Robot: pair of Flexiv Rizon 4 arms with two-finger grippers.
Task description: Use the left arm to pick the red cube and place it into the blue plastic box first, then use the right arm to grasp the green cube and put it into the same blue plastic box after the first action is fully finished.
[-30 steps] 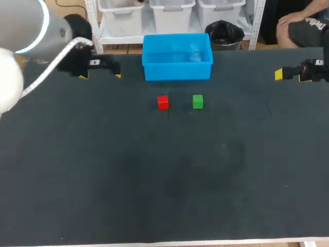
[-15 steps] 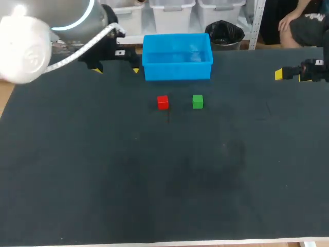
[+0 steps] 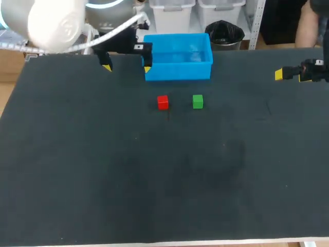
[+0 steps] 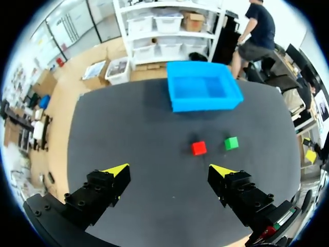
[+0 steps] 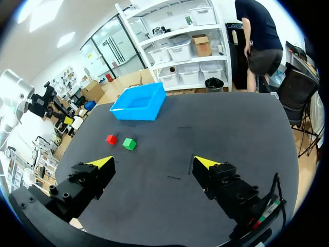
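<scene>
A small red cube [image 3: 163, 102] rests on the dark table just in front of the blue plastic box [image 3: 177, 56], with a green cube [image 3: 198, 101] close beside it on the right. My left gripper [image 3: 126, 68] hangs open high over the table's back left, near the box's left end. From its wrist camera the red cube [image 4: 199, 148], the green cube [image 4: 231, 143] and the box [image 4: 203, 92] lie ahead of the open fingers [image 4: 169, 171]. My right gripper [image 3: 285, 74] stays open at the right edge; its view shows both cubes [image 5: 111, 139] [image 5: 129, 143] and the box [image 5: 138, 102] far ahead of my right gripper [image 5: 154, 162].
The dark table [image 3: 154, 180] spreads wide and bare in front of the cubes. The blue box stands at the table's back edge, and nothing lies inside it.
My left arm has swung rightward along the table's back, from the far left up to the box's left end. The right arm and both cubes kept still.
</scene>
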